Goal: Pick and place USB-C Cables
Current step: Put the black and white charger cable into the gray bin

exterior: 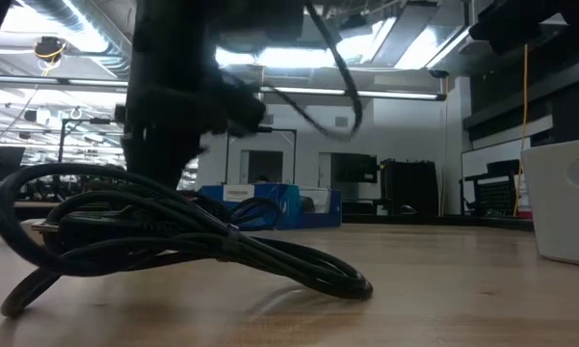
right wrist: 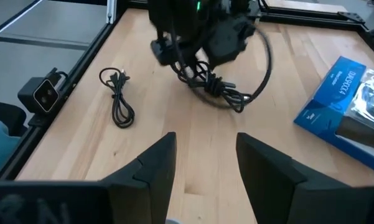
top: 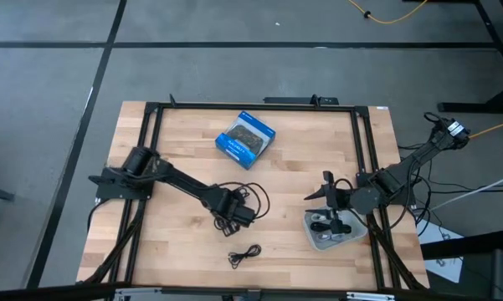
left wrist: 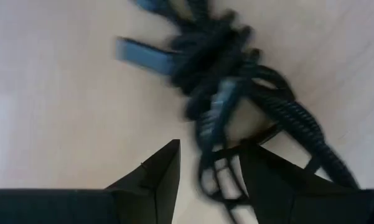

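Note:
A tangled black USB-C cable bundle (top: pixel 253 199) lies mid-table, also in the left wrist view (left wrist: pixel 218 68) and the right wrist view (right wrist: pixel 215 84). My left gripper (top: pixel 237 211) is low over it and open (left wrist: pixel 210 171), with strands of the bundle between its fingers. A second black coiled cable (top: pixel 245 254) lies flat near the front edge, large in the low view (exterior: pixel 173 241). My right gripper (top: pixel 316 189) is open and empty (right wrist: pixel 205 155) beside a pale tray (top: pixel 311 238) that holds cables. My left gripper comes at the bundle from above. Its fingers (left wrist: pixel 165 174) stand on either side of a few thin strands (left wrist: pixel 211 168) at the bundle's edge. The view is blurred, and I cannot tell whether the fingers touch the strands.
The blue-and-black box (top: pixel 245 139) lies at the far middle of the table. A black frame (top: pixel 234 105) runs around the tabletop. A small camera (right wrist: pixel 43 93) sits at the table's front edge. Bare wood lies between the bundle and the tray.

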